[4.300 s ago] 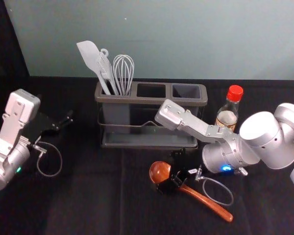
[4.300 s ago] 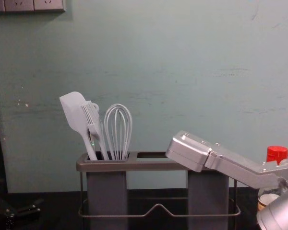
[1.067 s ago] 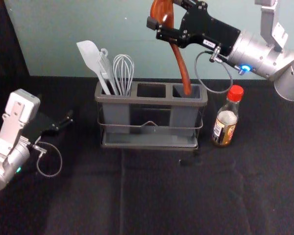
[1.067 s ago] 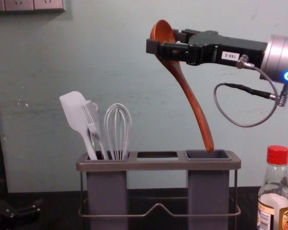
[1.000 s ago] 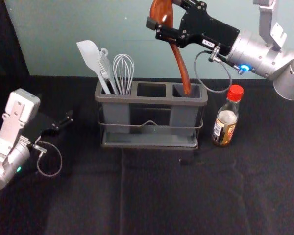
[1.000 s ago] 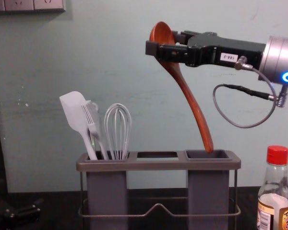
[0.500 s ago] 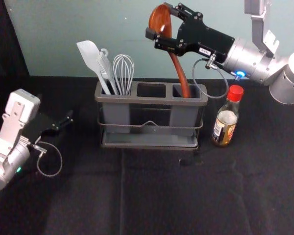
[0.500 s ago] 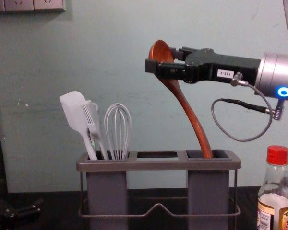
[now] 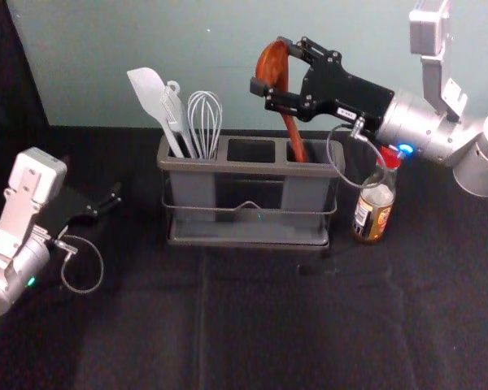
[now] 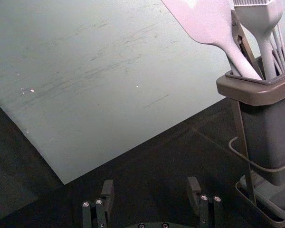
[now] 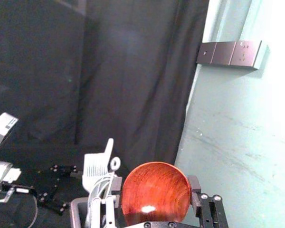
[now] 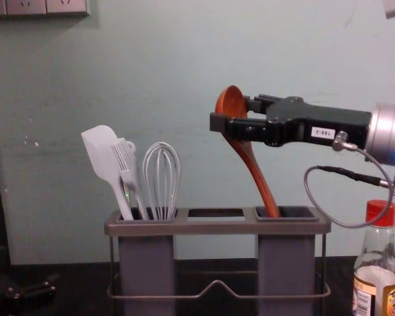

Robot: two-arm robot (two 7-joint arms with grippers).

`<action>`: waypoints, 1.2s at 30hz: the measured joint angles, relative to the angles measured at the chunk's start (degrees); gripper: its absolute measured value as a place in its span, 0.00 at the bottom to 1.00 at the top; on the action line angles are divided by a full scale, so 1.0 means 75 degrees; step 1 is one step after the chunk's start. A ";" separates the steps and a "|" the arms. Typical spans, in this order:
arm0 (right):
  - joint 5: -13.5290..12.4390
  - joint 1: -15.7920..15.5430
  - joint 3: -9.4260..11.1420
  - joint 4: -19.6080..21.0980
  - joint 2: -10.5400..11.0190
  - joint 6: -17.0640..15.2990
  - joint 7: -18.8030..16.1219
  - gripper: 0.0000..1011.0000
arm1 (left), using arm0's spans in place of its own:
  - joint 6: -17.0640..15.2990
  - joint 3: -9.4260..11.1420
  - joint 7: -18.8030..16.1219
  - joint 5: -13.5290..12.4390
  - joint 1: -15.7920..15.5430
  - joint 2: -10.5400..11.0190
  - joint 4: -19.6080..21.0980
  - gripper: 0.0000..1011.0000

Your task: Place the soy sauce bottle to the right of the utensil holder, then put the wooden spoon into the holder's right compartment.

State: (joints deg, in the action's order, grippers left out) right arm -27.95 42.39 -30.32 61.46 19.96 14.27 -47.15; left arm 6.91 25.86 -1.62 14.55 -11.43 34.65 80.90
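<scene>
Above the holder (image 9: 252, 169), the right gripper (image 9: 270, 63) pinches the spoon (image 9: 294, 138) by its bowl, handle in the right compartment. The bottle (image 9: 374, 214) stands toward the table's right edge; toward the left, the left gripper (image 9: 106, 201) idles, jaws spread.

Pale spatula (image 12: 100, 153), brush (image 12: 126, 168), whisk (image 12: 160, 214) close together; socket panel (image 11: 230, 53) on wall (image 11: 223, 114); black curtain (image 11: 128, 76).

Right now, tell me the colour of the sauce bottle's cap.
The cap is plain bright red; the chest view shows it best.
</scene>
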 joint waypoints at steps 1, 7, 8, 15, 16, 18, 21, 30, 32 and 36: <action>-0.0002 -0.0024 0.0002 0.0025 0.0015 0.0000 -0.0003 0.83 | 0.0000 0.0000 0.0000 0.0000 0.0000 0.0000 0.0000 0.99; 0.0013 -0.0268 0.0047 0.0305 0.0213 -0.0002 0.0031 0.83 | 0.0000 0.0000 0.0000 0.0000 0.0000 0.0000 0.0000 0.99; 0.0022 -0.0298 0.0050 0.0350 0.0240 -0.0003 0.0045 0.83 | 0.0000 0.0000 0.0000 0.0000 0.0000 0.0000 0.0000 0.99; 0.0319 -0.0622 0.0039 0.0935 0.0569 -0.0157 0.0387 0.83 | 0.0000 0.0000 0.0000 0.0000 0.0000 0.0000 0.0000 0.99; 0.0338 -0.0660 0.0043 0.1008 0.0603 -0.0175 0.0416 0.83 | 0.0000 -0.0001 0.0000 0.0000 0.0000 0.0000 -0.0001 0.99; 0.0372 -0.0803 0.0076 0.1205 0.0711 -0.0221 0.0492 0.83 | 0.0000 0.0000 0.0000 0.0000 0.0000 0.0000 0.0000 0.99; 0.0368 -0.0945 0.0134 0.1379 0.0811 -0.0249 0.0547 0.83 | 0.0000 0.0000 0.0000 0.0000 0.0000 0.0000 0.0000 0.99; 0.0335 -0.1575 0.0373 0.2050 0.1187 -0.0352 0.0820 0.83 | 0.0000 0.0000 0.0000 0.0000 -0.0001 0.0000 0.0000 0.99; 0.0350 -0.1633 0.0393 0.2094 0.1210 -0.0366 0.0871 0.83 | 0.0000 -0.0001 0.0000 0.0000 0.0000 0.0000 -0.0001 0.99; 0.0424 -0.1765 0.0432 0.2172 0.1252 -0.0408 0.0980 0.83 | 0.0000 0.0000 0.0000 0.0000 0.0000 0.0000 0.0000 0.99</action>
State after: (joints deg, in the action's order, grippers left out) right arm -24.77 29.15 -27.08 77.75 29.35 11.21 -39.79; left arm 6.91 25.86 -1.62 14.55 -11.43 34.64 80.90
